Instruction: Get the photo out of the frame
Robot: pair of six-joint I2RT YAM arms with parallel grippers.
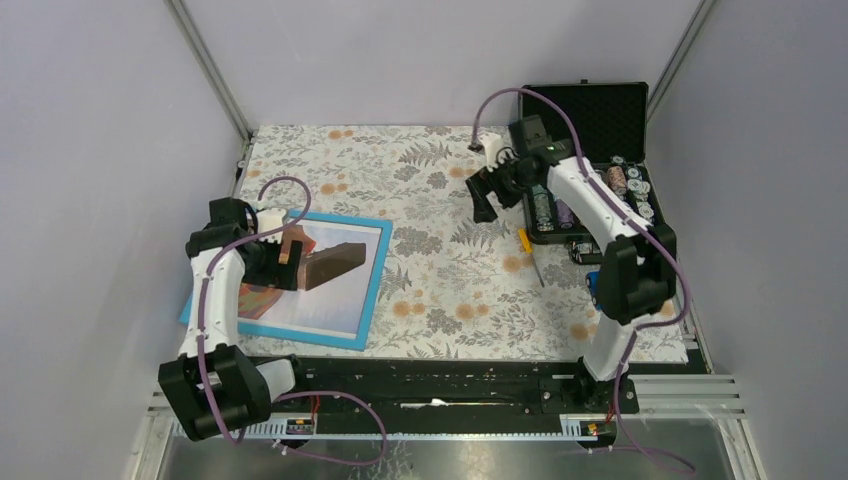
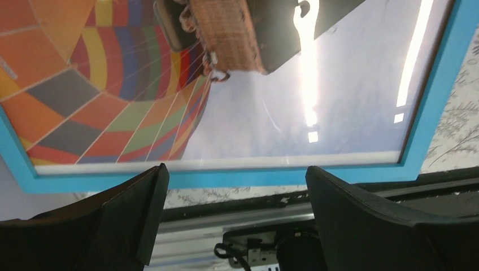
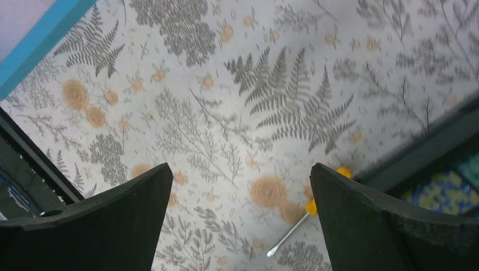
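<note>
Frame [image 1: 377,280] face-up, left side of surface [image 1: 460,290], photo [image 1: 335,300] inside. Left end effector [image 2: 234,183] hovers over it, right end effector [image 3: 240,180] mid-surface; both wide open, empty. Frame prob. stiff, front slick: grab the rim. Photo likely thin, creases easily.

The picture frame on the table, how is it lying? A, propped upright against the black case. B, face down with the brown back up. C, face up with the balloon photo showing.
C: the picture frame shows its light-blue front border around the hot-air balloon photo.
</note>
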